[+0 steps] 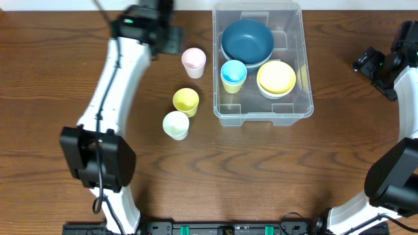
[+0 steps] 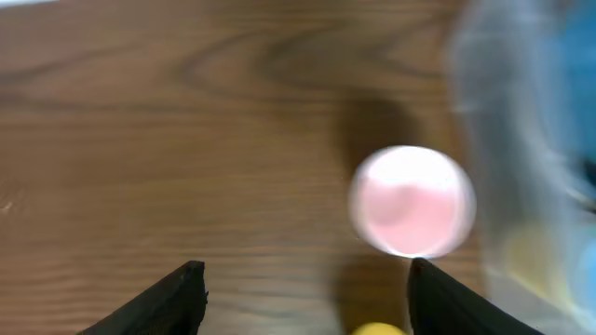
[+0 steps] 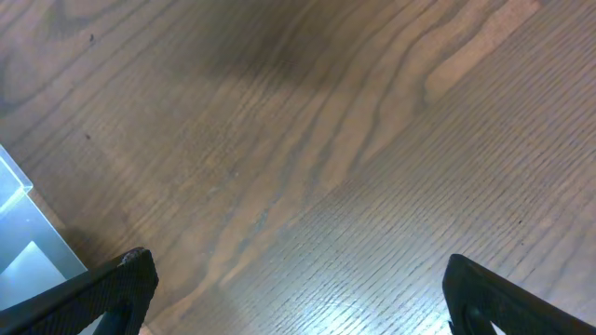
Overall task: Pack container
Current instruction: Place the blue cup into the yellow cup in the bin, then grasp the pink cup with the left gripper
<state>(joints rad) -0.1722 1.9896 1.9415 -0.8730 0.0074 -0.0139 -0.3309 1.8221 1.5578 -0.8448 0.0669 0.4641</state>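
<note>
The clear plastic container (image 1: 262,115) stands at the back centre, holding a dark blue bowl (image 1: 247,40), a light blue cup (image 1: 233,75) and a yellow bowl (image 1: 275,78). Left of it on the table stand a pink cup (image 1: 193,62), a yellow cup (image 1: 185,101) and a pale green cup (image 1: 176,125). My left gripper (image 1: 171,40) hovers just behind and left of the pink cup. In the left wrist view it (image 2: 305,270) is open and holds nothing, with the blurred pink cup (image 2: 412,200) ahead of its right finger (image 2: 452,302). My right gripper (image 3: 293,265) is open over bare wood.
In the overhead view my right gripper (image 1: 364,63) sits right of the container, near the table's right edge. A corner of the container (image 3: 23,237) shows at the lower left of the right wrist view. The left arm's white link (image 1: 114,78) runs along the table's left side.
</note>
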